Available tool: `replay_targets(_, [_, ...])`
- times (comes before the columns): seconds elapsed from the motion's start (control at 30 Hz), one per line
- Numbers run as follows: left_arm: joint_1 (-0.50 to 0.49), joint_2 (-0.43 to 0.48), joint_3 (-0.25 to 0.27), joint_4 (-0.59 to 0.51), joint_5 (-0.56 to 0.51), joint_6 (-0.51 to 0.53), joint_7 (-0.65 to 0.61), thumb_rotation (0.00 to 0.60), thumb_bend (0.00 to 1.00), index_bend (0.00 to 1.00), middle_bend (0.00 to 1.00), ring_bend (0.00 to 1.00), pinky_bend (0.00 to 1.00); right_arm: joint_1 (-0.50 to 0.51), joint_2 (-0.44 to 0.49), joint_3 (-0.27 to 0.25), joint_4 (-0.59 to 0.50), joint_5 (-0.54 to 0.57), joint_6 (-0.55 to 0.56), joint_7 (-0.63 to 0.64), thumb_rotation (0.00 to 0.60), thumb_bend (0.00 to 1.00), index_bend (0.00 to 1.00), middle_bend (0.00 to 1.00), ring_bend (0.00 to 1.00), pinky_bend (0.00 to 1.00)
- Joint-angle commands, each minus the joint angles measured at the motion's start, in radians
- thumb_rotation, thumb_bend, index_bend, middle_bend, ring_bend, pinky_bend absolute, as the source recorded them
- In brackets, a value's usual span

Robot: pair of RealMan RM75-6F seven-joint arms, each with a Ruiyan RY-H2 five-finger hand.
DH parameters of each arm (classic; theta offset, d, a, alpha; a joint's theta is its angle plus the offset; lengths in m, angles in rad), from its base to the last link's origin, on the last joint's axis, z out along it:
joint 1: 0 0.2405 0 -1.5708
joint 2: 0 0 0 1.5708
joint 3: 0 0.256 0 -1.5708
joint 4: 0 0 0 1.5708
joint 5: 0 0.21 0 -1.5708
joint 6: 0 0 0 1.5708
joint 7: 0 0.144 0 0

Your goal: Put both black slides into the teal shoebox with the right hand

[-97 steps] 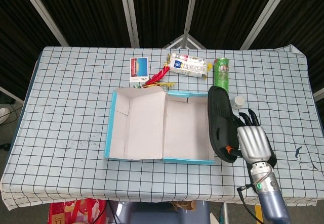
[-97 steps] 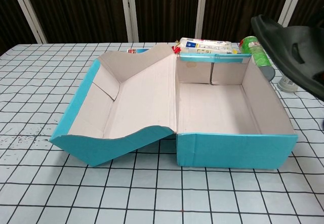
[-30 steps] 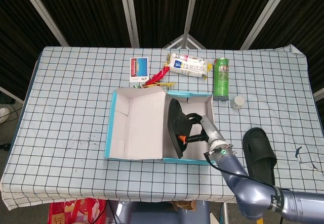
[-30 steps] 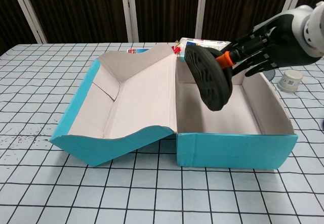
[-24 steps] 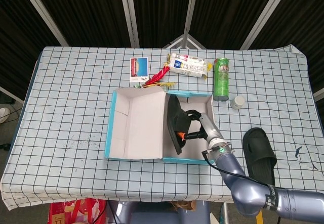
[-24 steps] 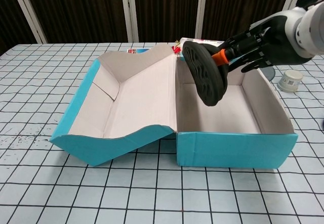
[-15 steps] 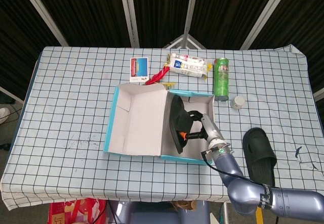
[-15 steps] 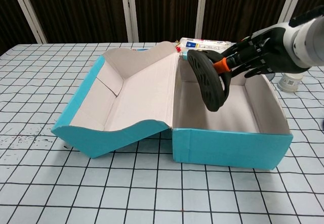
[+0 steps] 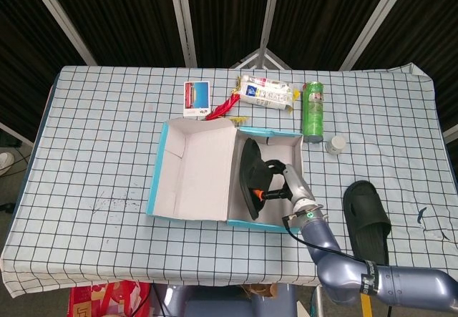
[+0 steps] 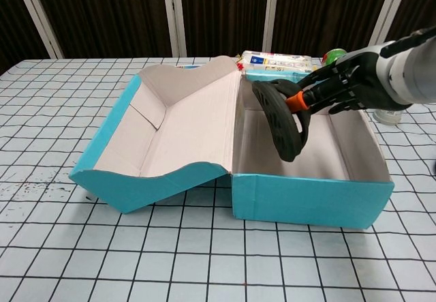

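Right hand [image 10: 340, 87] grips one black rubber slide [image 10: 283, 121] on edge, sole facing left, held inside the open teal cardboard shoebox [image 10: 313, 196] near its left wall. Second black slide [image 9: 366, 220] lies on the checkered surface [image 9: 107, 145] near the right front edge. Green can [image 9: 313, 111] behind box.

Open teal shoebox [image 9: 161, 177] w/ one black slide [image 10: 281, 121] on edge inside; other slide [image 9: 366, 220] flat on table, right.
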Motion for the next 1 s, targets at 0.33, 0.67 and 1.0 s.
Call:
replay_targets(0.33, [0.000, 0.000, -0.001, 0.000, -0.003, -0.001, -0.002, 0.600, 0.37, 0.10, 0.05, 0.00, 0.09, -0.010, -0.109, -0.070, 0.081, -0.140, 0.093, 0.008, 0.600, 0.50, 0.58, 0.50, 0.21, 0.00])
replay_targets(0.67, [0.001, 0.001, 0.000, -0.002, -0.003, -0.001, -0.001, 0.600, 0.37, 0.10, 0.04, 0.00, 0.09, -0.030, -0.149, -0.095, 0.099, -0.175, 0.113, -0.020, 0.600, 0.50, 0.58, 0.50, 0.21, 0.00])
replay_targets(1.0, [0.006, 0.004, -0.003, -0.002, -0.008, 0.006, -0.011, 0.600, 0.37, 0.10, 0.05, 0.00, 0.09, -0.047, -0.181, -0.127, 0.125, -0.212, 0.128, -0.057, 0.600, 0.50, 0.59, 0.50, 0.21, 0.00])
